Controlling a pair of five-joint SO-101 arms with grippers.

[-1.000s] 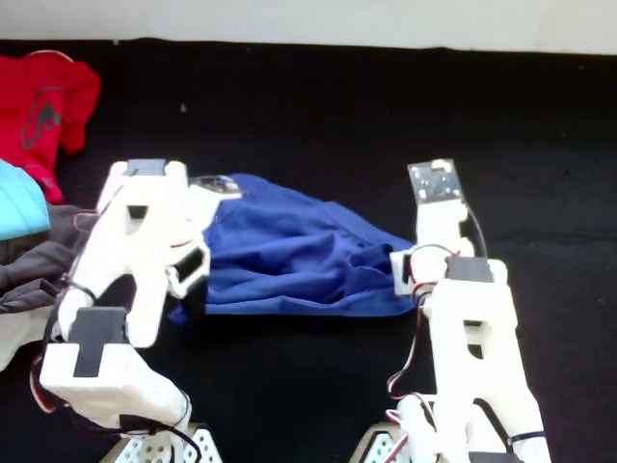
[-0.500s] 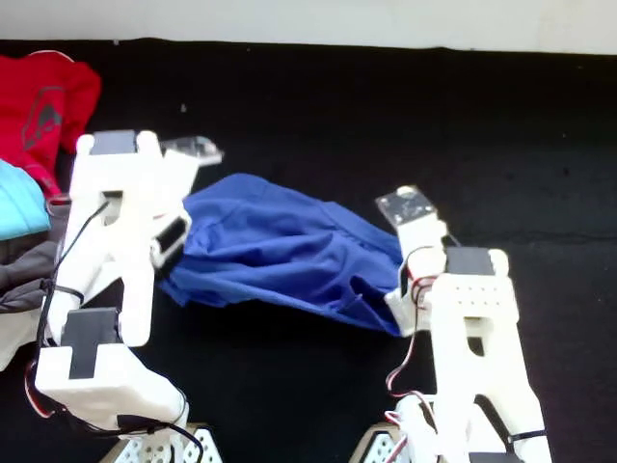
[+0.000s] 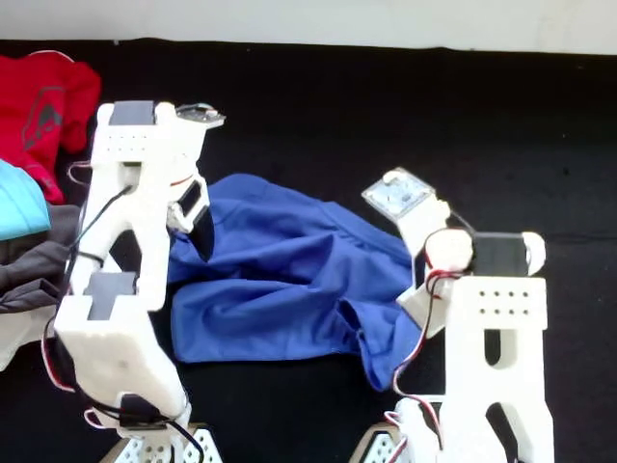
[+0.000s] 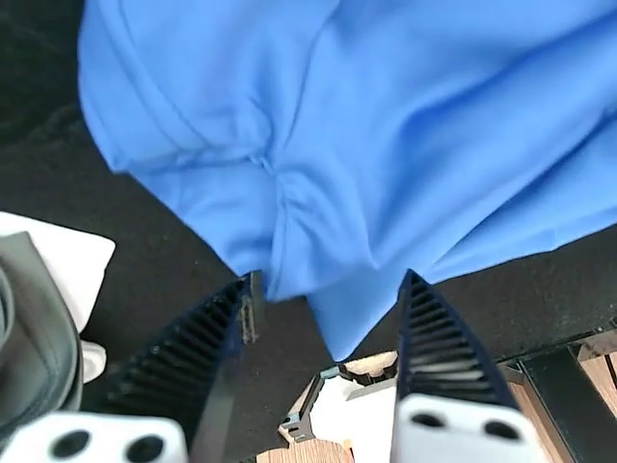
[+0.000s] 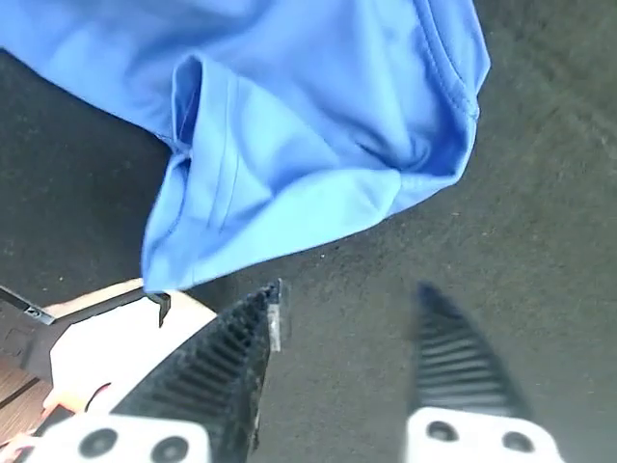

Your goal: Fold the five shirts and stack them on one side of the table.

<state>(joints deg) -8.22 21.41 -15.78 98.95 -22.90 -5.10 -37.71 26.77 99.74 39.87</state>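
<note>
One blue shirt (image 3: pixel 280 280) lies rumpled on the table (image 3: pixel 386 116).

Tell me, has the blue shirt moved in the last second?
Yes. The blue shirt has spread toward the near edge of the table, while the red shirt stayed put.

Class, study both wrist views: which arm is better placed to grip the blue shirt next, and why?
Probably left. An edge of the blue shirt shows between the open jaws of the left arm; those of the right arm frame bare table, with the shirt beyond them.
</note>
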